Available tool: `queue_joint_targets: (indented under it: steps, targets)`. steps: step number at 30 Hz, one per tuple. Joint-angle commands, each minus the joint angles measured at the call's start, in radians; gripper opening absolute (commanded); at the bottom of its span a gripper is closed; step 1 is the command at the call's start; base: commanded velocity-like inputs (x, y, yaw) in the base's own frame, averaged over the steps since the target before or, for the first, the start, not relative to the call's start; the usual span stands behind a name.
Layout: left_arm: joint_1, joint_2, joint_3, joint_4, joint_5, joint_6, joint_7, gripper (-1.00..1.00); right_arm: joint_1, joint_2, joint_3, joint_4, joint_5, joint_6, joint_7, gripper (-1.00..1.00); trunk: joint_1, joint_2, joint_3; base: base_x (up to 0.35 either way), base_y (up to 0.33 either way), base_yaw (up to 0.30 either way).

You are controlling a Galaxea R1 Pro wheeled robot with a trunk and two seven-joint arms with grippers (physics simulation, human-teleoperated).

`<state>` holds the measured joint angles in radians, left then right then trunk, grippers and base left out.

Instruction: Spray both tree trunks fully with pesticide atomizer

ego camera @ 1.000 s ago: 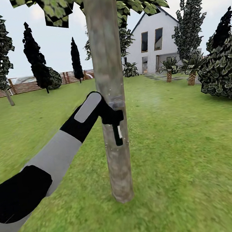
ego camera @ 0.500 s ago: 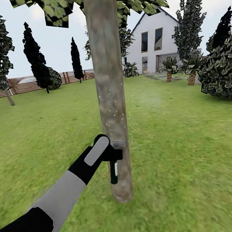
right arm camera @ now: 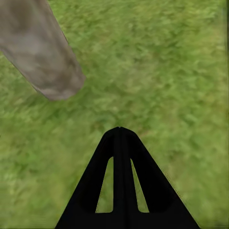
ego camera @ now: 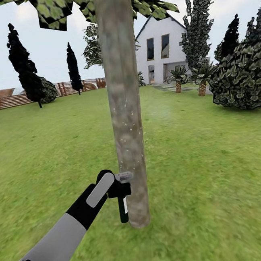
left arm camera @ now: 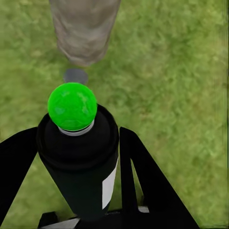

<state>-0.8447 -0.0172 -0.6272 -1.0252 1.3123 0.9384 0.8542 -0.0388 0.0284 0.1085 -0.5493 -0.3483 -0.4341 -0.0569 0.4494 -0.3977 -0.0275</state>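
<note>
Lowered further down the tree trunk (ego camera: 123, 107) since the earlier frames: left end effector (ego camera: 120, 189), now close to the trunk's base above the grass (ego camera: 212, 170). Clamped on the pesticide atomizer (ego camera: 122, 200), held upright just beside the bark, pale head toward the trunk. White pesticide (ego camera: 127, 135) specks scattered mid-trunk. Seen from the left wrist: atomizer's green cap (left arm camera: 72, 106) between dark fingers (left arm camera: 143, 176). Right end effector (right arm camera: 120, 138) pressed together, holding nothing, above lawn.

No readable text, labels, brands, numbers or signs on anything in view.
</note>
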Motion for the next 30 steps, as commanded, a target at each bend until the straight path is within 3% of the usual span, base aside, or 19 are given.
queue_joint_targets:
  steps: [1, 6, 13, 30]
  targets:
    - [0.000, 0.001, -0.001, -0.001, 0.008, 0.001, 0.002, -1.00, -0.001, -0.001, 0.007, 0.000, -0.008, -0.004, -0.006, -1.00, 0.001, -0.002, -0.002, 0.000, 0.349, -0.246]
    - [0.002, 0.005, -0.001, 0.001, 0.007, 0.000, -0.022, -1.00, -0.001, -0.001, 0.008, -0.001, -0.009, -0.005, -0.006, -1.00, 0.001, -0.002, -0.002, 0.000, 0.350, -0.246]
    - [0.004, 0.037, -0.002, -0.004, 0.006, -0.003, -0.060, -1.00, -0.001, -0.002, 0.004, -0.001, -0.012, -0.005, -0.006, -1.00, 0.001, -0.002, -0.002, 0.000, 0.350, -0.246]
    - [0.004, 0.044, -0.004, -0.004, 0.005, -0.024, -0.070, -1.00, -0.001, -0.002, 0.005, -0.001, -0.011, -0.005, -0.004, -1.00, 0.001, -0.002, -0.002, 0.050, 0.350, -0.169]
